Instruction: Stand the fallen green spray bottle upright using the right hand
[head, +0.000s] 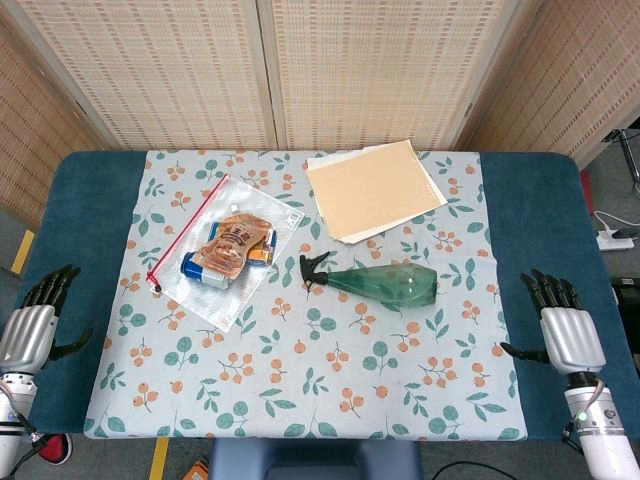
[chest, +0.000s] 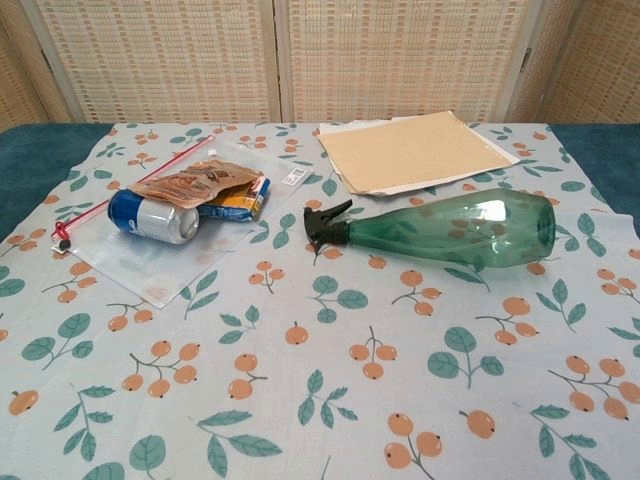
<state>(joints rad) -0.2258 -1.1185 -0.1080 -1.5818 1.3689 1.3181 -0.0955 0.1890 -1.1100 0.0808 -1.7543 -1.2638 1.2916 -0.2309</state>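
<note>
the green spray bottle (head: 385, 283) lies on its side near the middle of the flowered tablecloth (head: 300, 380), a little toward the right half. its black trigger head (chest: 327, 226) points to the left and its wide bottom points to the right, toward the side of the right hand. the right hand (head: 565, 325) hovers over the blue table edge (head: 540, 200), outside the cloth, well apart from the bottle. it holds nothing; its fingers are spread and point away from the robot, and the thumb sticks out toward the cloth. the left hand (head: 35, 320) hovers over the opposite blue edge in the same manner, with fingers apart and nothing in it (the chest view shows neither hand). behind the bottle, just beside it, lies a tan folder (head: 372, 187) on white sheets. to the left of the bottle lies a clear zip bag (head: 225, 250) with a red seal; inside it are a brown pouch (chest: 195, 182) and a blue can (chest: 152, 217), which also lies on its side.
</note>
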